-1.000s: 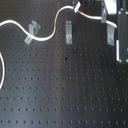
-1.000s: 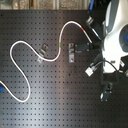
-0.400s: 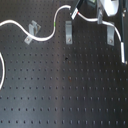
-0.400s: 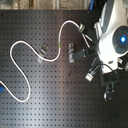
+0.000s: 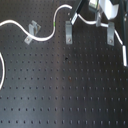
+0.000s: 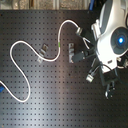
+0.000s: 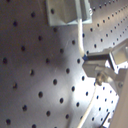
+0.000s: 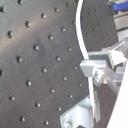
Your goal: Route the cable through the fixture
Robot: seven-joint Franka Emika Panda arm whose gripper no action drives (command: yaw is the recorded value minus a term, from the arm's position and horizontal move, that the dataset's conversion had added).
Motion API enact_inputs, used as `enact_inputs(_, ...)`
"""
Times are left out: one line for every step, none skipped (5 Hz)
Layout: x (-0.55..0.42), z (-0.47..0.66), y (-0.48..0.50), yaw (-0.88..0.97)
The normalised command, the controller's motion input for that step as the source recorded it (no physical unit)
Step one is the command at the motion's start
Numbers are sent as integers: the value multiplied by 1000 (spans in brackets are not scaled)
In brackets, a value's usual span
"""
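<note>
Cable [image 6: 30, 45] end held up at gripper [image 6: 84, 35], over board.

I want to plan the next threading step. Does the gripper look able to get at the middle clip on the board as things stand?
Probably yes. The gripper holds the cable close by the middle clip, but metal clips and the cable itself lie right beside the gripper, so they could get in the way.

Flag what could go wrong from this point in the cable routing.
1. The cable already passes one clip; pulling its slack toward the next clip could tug it out, I'd guess.
2. Both wrist views show the cable running close beside a metal clip, so it may snag there.
3. The jaws' hold isn't visible; slippage is possible.
</note>
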Motion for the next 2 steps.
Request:
enact_inputs(-245, 125, -78, 0)
enact_inputs(-200, 5, -70, 11)
